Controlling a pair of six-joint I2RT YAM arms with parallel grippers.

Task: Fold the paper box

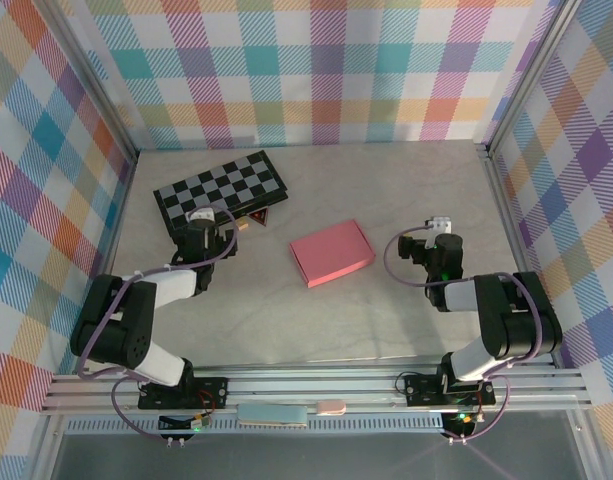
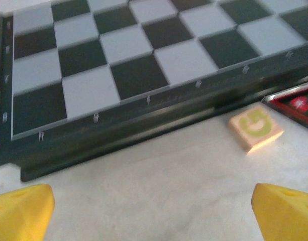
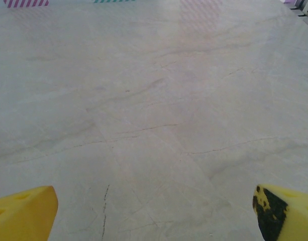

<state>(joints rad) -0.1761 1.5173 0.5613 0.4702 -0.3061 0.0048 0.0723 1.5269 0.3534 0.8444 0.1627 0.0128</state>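
Paper box (image 1: 331, 253) central, open tabletop (image 1: 406, 190) round every edge; left pincer (image 2: 154, 216) and right pincer (image 3: 154, 213) wide, flanking it.

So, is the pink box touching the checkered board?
No, the pink box lies apart from the board, with bare table between them.

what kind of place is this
Probably a robot test cell: a table boxed in by plaid walls, left arm and right arm bolted to a metal rail, and props like the pink box and chessboard.
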